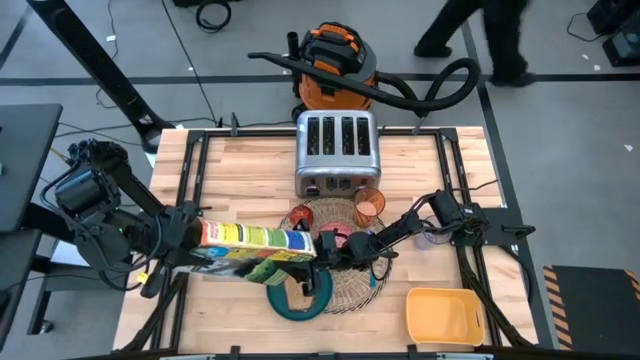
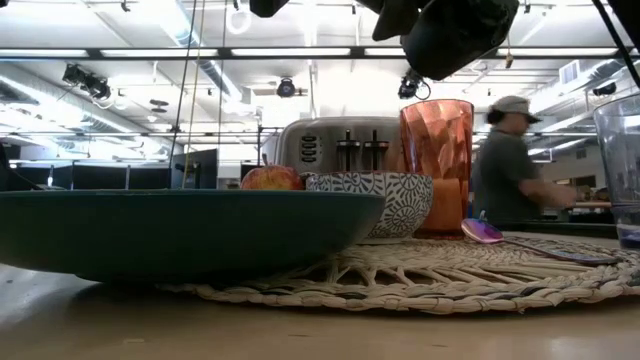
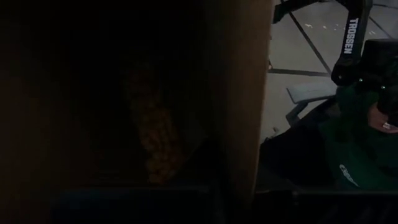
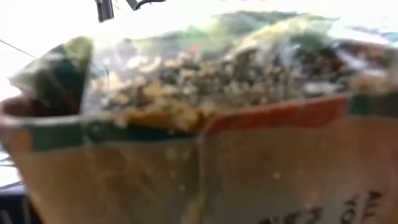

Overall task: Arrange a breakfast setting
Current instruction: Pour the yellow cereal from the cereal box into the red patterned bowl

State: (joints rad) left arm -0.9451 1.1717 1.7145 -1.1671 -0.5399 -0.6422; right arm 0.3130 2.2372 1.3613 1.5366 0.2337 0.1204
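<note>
On the near edge of the large round woven straw placemat point(image 1: 335, 255) sits the dark teal plate point(image 1: 295, 300), half overhanging onto the wood table point(image 1: 250, 170); toast slice point(image 1: 298, 292) seems to lie on it, partly hidden. Above the plate, left gripper point(image 1: 190, 238) is pinching a colourful cardboard cereal box point(image 1: 255, 245) held sideways, open end toward the mat centre. Right gripper point(image 1: 345, 250) is at that open end, over the small pink-red bowl point(image 1: 335, 238); its fingers are part open, wrist cam is full of box flap and cereal. Beyond the bowl on the mat: red-yellow apple point(image 2: 270, 178), translucent orange cup point(image 1: 368, 205), blue spoon point(image 2: 485, 232) lying flat by the cup. Past the mat, chrome four-slot toaster point(image 1: 336, 150). Square yellow tray point(image 1: 443, 315) is off the mat's near right. Handling guess: box is light, thin-walled, crushes easily, contents shift when tipped; hold mid-body on broad faces. Bowl is likely ceramic, rigid, chippable, slick; grip over the rim.
</note>
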